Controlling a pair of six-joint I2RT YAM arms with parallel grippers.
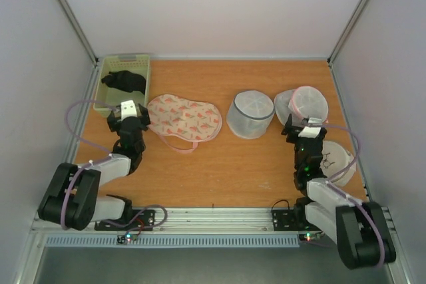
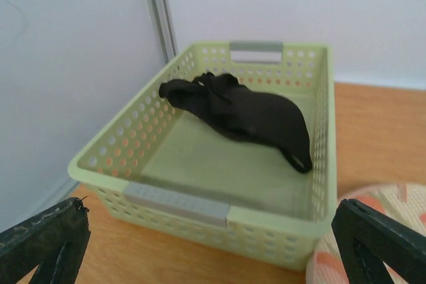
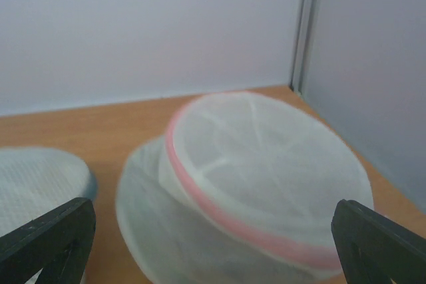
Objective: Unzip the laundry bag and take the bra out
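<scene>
Left gripper (image 1: 128,108) hangs spread and empty before the basket (image 2: 176,204) at upper left, where the bra (image 2: 246,114) lies, the laundry bag (image 1: 184,118) flat just right: removal looks done, calling only for a clear retreat.

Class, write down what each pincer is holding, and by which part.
Nothing is held: the left pincer is open before the basket with the bra, the right pincer open before a white mesh bag.

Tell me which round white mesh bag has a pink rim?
The far-right bag, near the back corner; the middle bag has a grey rim.
</scene>
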